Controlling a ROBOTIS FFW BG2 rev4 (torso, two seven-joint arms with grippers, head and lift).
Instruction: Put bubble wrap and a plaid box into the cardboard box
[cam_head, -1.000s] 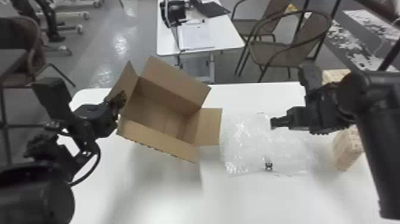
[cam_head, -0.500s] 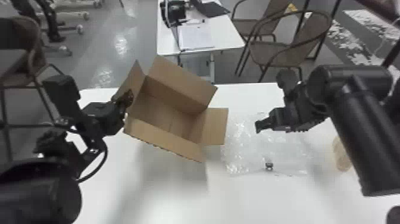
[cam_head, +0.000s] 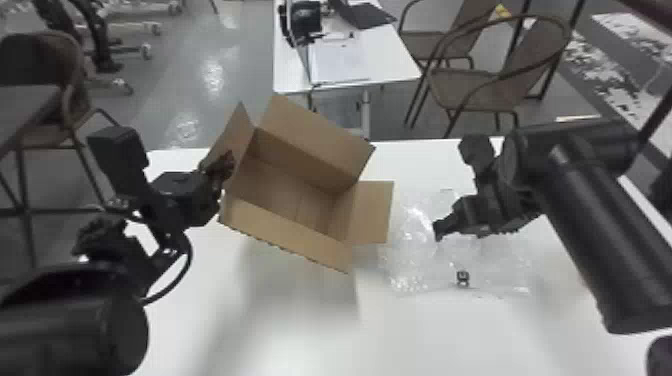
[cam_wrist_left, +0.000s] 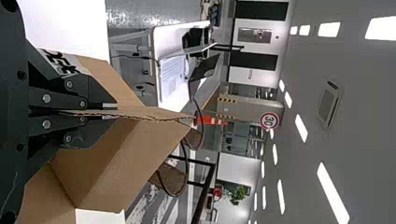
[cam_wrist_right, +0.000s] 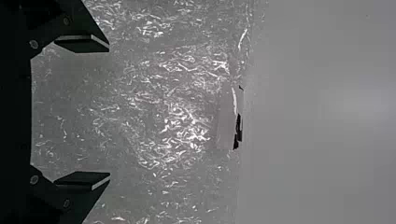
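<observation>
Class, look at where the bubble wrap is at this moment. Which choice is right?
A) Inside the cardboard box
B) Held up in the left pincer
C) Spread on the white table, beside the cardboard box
C: the bubble wrap lies spread out on the white table, beside the cardboard box.

Head view: indoor light, bright; table (cam_head: 425, 340) near-white, with soft grey shadows before the box (cam_head: 290, 240); pale glare patches on the darker grey floor (cam_head: 212, 77). Left wrist view: rows of glaring white lights (cam_wrist_left: 332, 193) set in a mid-grey ceiling (cam_wrist_left: 364, 140), the table blown out to plain white. Right wrist view: dimmer, the wrap (cam_wrist_right: 177, 116) flecked with hard white glints, the table beyond it flat grey with one faint, paler glow.
</observation>
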